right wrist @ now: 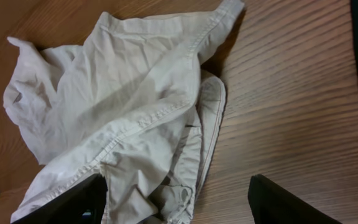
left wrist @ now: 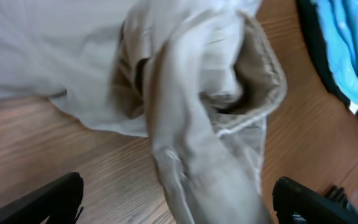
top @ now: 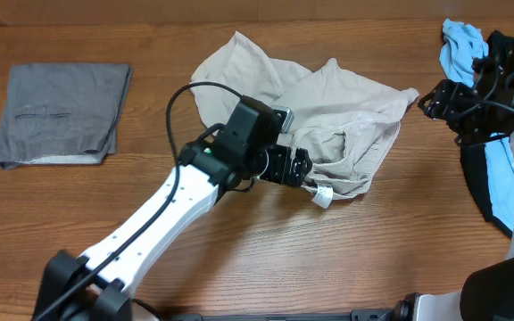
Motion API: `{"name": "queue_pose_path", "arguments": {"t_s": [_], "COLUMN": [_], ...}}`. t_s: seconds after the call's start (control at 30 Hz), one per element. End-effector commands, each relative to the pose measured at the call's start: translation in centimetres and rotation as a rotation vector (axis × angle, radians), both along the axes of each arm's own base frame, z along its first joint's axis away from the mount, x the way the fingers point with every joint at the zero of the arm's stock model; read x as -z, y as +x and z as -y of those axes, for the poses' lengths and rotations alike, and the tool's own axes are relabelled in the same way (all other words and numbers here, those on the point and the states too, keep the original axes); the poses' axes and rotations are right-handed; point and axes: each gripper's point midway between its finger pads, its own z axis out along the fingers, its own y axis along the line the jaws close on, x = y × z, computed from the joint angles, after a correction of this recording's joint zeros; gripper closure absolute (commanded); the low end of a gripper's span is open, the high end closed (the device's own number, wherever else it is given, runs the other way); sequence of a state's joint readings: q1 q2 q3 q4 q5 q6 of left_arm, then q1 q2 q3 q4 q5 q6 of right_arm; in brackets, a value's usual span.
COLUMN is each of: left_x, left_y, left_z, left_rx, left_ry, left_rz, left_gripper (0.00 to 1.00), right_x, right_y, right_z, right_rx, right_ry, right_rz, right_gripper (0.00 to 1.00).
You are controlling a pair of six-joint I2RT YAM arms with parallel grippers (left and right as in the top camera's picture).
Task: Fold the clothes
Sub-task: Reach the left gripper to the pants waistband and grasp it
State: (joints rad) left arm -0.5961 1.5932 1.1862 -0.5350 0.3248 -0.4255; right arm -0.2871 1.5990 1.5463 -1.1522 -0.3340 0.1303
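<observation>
Near side of the shorts (top: 328, 102): bare desk (top: 346, 259) runs from the hem back toward the arm bases, giving open room to lay a fold this way.
Left claw (top: 300, 169): at the shorts' near hem, jaws spread as wide as they go, nothing pinched. Its wrist view shows a bunched ridge of cloth lying loose between the fingers.
White tag (top: 321, 198): at the shorts' near hem, just beside the left claw, lying on bare wood.
Shorts, condition: mid-desk, crumpled, layers heaped and seams turned over; not yet flat, no fold made.
Step in hand (judgement): spread before folding. Take one layer at a hem or waistband corner rather than the thick ridge, then draw the two corners apart.
Right claw (top: 434, 100): just off the shorts' right corner, jaws well apart, holding nothing; cloth lies ahead of its fingers.
Left of the shorts: folded grey garment (top: 61, 111), well apart; wide clear run of wood between.
Right of and beyond the shorts: blue cloth (top: 462, 49) on dark fabric, near the right claw; tight room, so avoid dragging that way.
</observation>
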Motion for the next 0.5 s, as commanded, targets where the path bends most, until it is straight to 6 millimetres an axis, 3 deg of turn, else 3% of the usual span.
{"name": "queue_pose_path", "arguments": {"t_s": [0.0,0.1,0.27,0.4,0.47], "left_x": [1.0,1.7,1.2,-0.6,-2.0], "left_y": [0.9,1.1,1.2,1.4,1.5], "left_z": [0.6,1.0,1.0,0.3,-0.1], "left_rx": [-0.096,-0.122,-0.153,-0.152,-0.14], "left_ry": [-0.017,-0.03,-0.05,-0.048,-0.041], "left_rz": [-0.067,-0.098,-0.112,-0.07,-0.021], "left_gripper": [0.0,0.0,0.0,0.01,0.09], "right_x": [-0.8,-0.5,-0.5,-0.5,-0.5], "right_y": [0.3,0.3,0.2,0.2,0.2], "right_z": [0.1,0.0,0.0,0.0,0.0], "right_rx": [-0.013,-0.015,-0.015,-0.015,-0.015], "right_ry": [-0.016,-0.014,-0.013,-0.012,-0.013], "right_rz": [0.027,0.022,0.018,0.018,0.018], "right_gripper": [0.23,0.22,0.22,0.22,0.2]}}
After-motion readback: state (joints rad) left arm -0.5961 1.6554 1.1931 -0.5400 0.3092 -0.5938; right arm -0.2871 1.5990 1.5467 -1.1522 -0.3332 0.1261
